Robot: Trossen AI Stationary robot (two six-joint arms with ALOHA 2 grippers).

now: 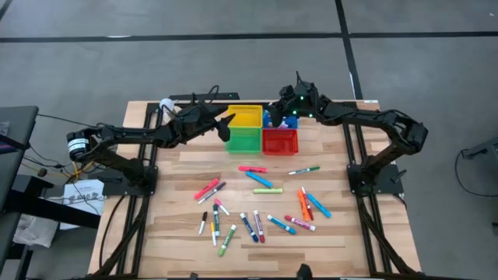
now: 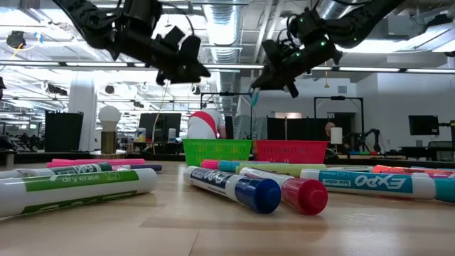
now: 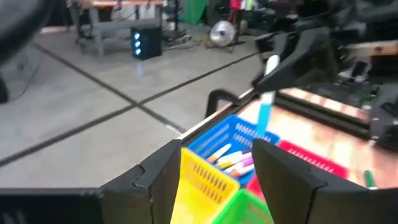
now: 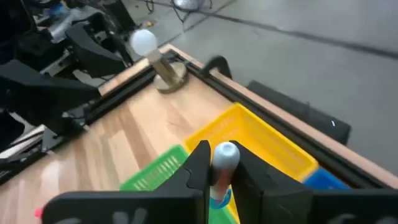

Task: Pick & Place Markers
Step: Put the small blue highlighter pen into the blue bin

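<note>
- Counter (image 1: pixel 334 167): pale wooden top with a dark frame along each side; carried everything listed below.
- Left arm (image 1: pixel 128 140): dark, reached from the counter's left edge toward the basket cluster.
- Right arm (image 1: pixel 381 124): dark, reached from the counter's right edge to above the basket cluster.
- Basket cluster: four small square mesh baskets, touching, at the counter's far middle. Yellow basket (image 1: pixel 244 117) at far left of the cluster, green basket (image 1: pixel 243 140) in front of it, red basket (image 1: pixel 280 141) beside the green, blue basket (image 3: pixel 227 134) behind the red and largely hidden under the right arm in the high view.
- Left gripper (image 1: pixel 226 124): hung above the yellow and green baskets' left edge; jaws stood apart, nothing between them.
- Right gripper (image 1: pixel 289 109): hung above the blue basket; jaws clamped on a light-blue marker (image 3: pixel 265 115), held upright, white end up.
- Loose markers (image 1: pixel 261 206): roughly eighteen scattered on the near half of the counter, in front of the basket cluster; pink, orange, blue, green, purple and white among them, all lying flat.
- Binned markers (image 3: pixel 233 160): several lay inside the blue basket; exact count could not be told.
</note>
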